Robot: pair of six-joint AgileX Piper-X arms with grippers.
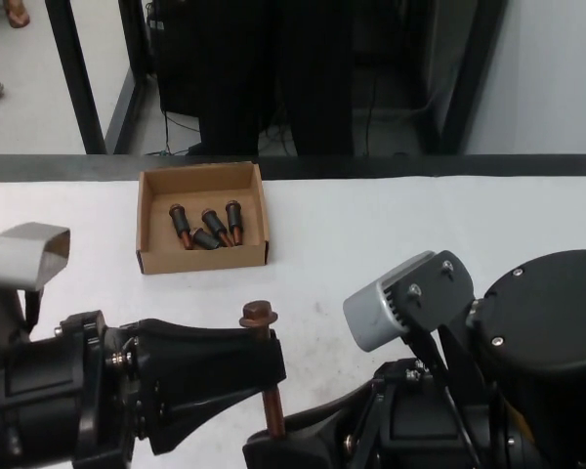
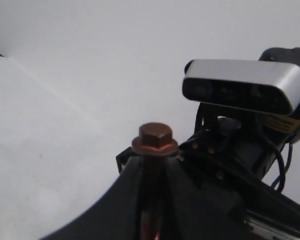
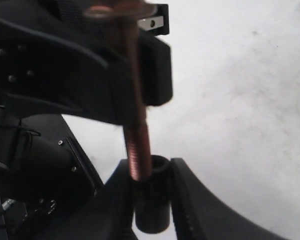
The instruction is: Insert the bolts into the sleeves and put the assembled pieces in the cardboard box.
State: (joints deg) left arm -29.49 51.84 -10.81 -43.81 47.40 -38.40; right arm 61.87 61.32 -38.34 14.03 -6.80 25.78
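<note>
The left gripper (image 1: 267, 366) pinches a copper bolt (image 1: 259, 315) by its shank, upright with the hex head on top. Just below, the right gripper (image 3: 152, 200) is clamped on a black sleeve (image 3: 157, 175), open end up. The bolt's threaded tip sits at the sleeve's mouth; whether it is inside cannot be told. Farther back on the white bench (image 1: 400, 225), the cardboard box (image 1: 203, 256) holds four assembled pieces (image 1: 207, 227).

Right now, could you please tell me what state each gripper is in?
Left gripper: closed on the copper bolt, held upright.
Right gripper: closed on the black sleeve.
</note>
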